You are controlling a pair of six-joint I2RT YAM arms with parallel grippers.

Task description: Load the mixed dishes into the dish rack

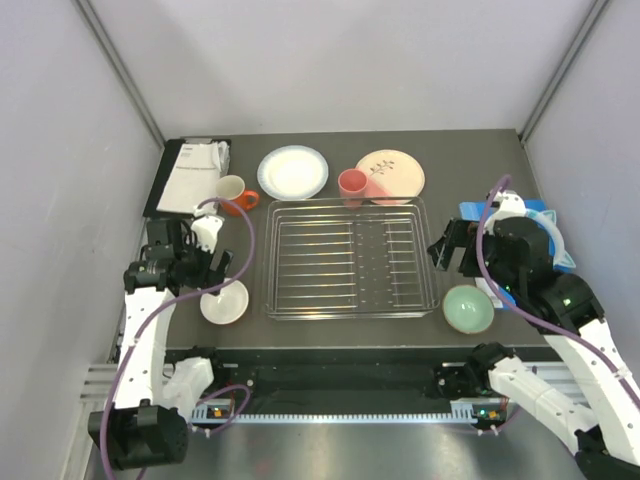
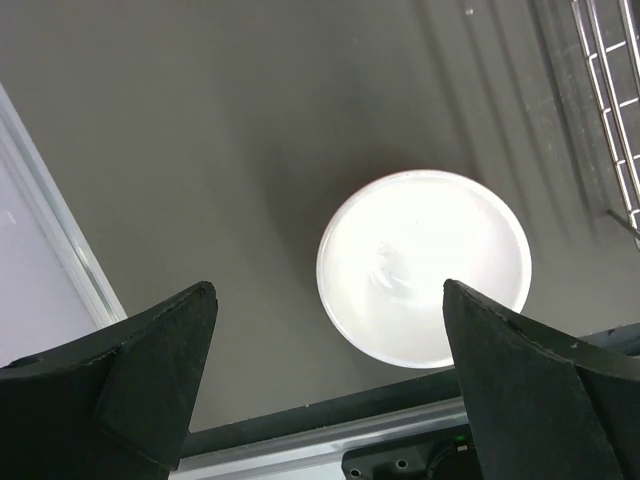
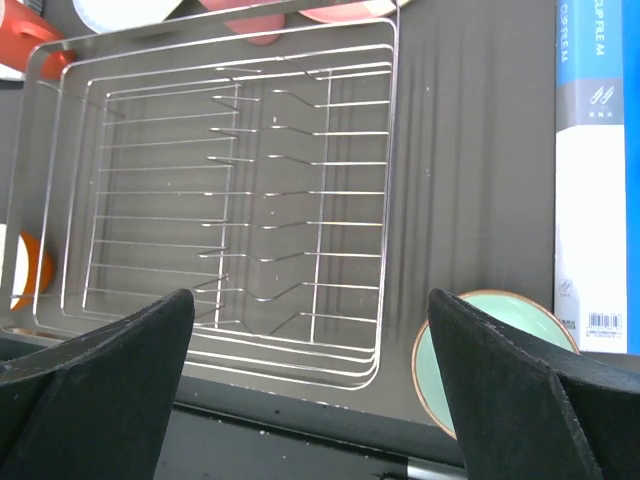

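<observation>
Pale-walled enclosure over a dark matte tabletop [image 1: 470, 165]. The wire dish rack [image 1: 350, 258], unloaded, lies below and ahead of the right gripper [image 3: 310, 297], with the mint-green bowl [image 3: 495, 350] below one finger. The white bowl [image 2: 424, 265] sits directly beneath the left gripper [image 2: 328, 300]. Both claws gape wide, holding nothing. Bowls probably rigid, glossy and breakable; pinch across the rim.

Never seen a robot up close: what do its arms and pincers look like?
The left arm and right arm have white shells with black joints, each trailed by a looping purple cable. The left gripper and right gripper are black, with two broad wedge-shaped fingers.
</observation>
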